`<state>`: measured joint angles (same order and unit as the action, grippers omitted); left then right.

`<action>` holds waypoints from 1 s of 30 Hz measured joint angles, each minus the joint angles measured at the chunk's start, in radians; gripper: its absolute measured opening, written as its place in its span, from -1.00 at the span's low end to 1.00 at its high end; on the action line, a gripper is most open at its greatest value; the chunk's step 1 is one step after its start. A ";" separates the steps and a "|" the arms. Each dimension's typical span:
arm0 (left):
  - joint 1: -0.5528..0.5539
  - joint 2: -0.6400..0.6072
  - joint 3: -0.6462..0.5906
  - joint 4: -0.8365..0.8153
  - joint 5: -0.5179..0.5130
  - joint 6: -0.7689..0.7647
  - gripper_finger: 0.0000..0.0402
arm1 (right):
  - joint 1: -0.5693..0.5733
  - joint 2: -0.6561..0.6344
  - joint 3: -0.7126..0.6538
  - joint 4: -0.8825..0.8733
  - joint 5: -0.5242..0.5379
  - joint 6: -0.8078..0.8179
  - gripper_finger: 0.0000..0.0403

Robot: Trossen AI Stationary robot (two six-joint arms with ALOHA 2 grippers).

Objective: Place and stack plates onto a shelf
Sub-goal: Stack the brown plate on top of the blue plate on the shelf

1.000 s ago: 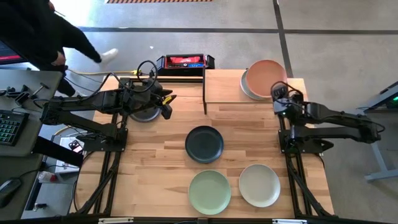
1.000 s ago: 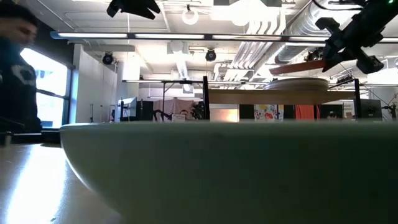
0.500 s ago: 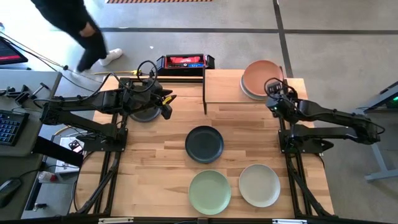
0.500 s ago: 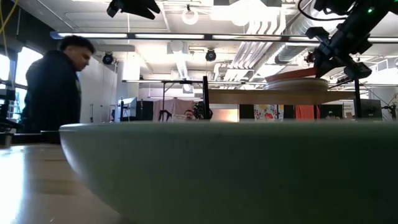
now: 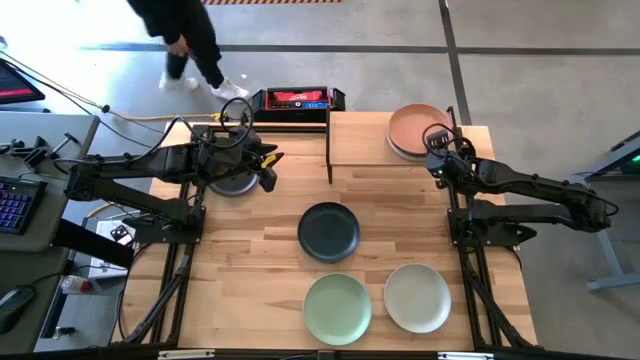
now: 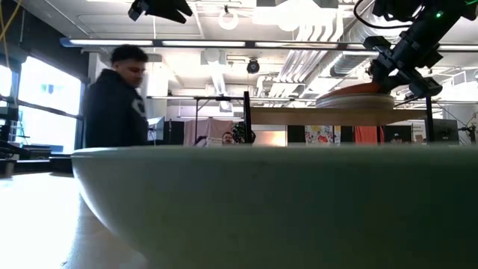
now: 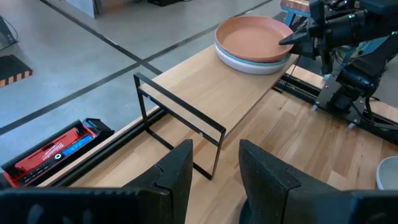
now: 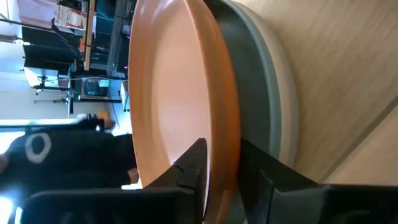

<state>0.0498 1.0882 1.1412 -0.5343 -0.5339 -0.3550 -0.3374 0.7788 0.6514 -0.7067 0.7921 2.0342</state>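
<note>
Right now my right gripper sits at the near rim of the peach plate, one finger above the rim and one below, the rim between them; from the right wrist view I cannot tell whether they pinch it or have just let go. That peach plate lies on a grey-green plate and a pale plate, a stack of three at the right end of the shelf. The rest of the shelf board is bare wood, with its thin black frame post at the left end.

My left gripper hangs over the table's left side, well apart from the shelf, jaws spread with nothing between them. A dark plate lies partly under that arm. Nearer the front edge lie a black plate, a pale green plate and a cream plate, each flat on the table and apart from the others. A person walks past beyond the table.
</note>
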 joint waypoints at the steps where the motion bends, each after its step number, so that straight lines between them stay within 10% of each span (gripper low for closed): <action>1: 0.000 0.000 0.000 0.000 0.000 0.000 -0.41 | 0.000 0.000 0.000 0.000 0.000 0.000 -0.65; 30: 0.000 0.000 0.000 0.002 0.000 -0.009 -0.41 | 0.005 -0.115 0.000 0.002 -0.151 -0.099 -0.49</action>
<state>0.0498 1.0882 1.1408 -0.5323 -0.5339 -0.3641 -0.3321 0.6642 0.6514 -0.7042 0.6413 1.9349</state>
